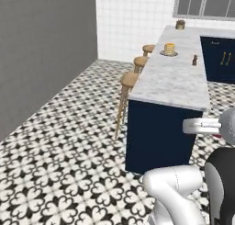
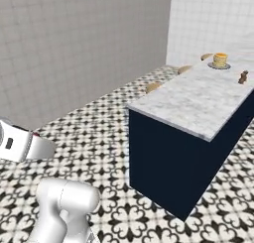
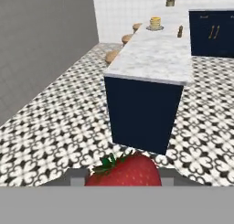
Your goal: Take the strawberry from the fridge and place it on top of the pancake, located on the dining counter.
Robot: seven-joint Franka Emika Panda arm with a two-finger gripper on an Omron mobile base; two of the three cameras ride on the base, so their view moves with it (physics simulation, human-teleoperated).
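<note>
A plump red strawberry (image 3: 123, 172) with a green leafy cap sits clamped between the fingers (image 3: 77, 176).

Ahead of my gripper I see a smooth white-grey marble countertop (image 3: 155, 54) and round wooden stools (image 1: 131, 79).

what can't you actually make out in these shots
- End effector fingertips: in the hand view the strawberry covers them.
- Strawberry's lower part: cut off at the bottom of the hand view.
- Small dark item on the dining counter near the pancake: too small to identify.
- Brown object at the counter's far end: too small.
</note>
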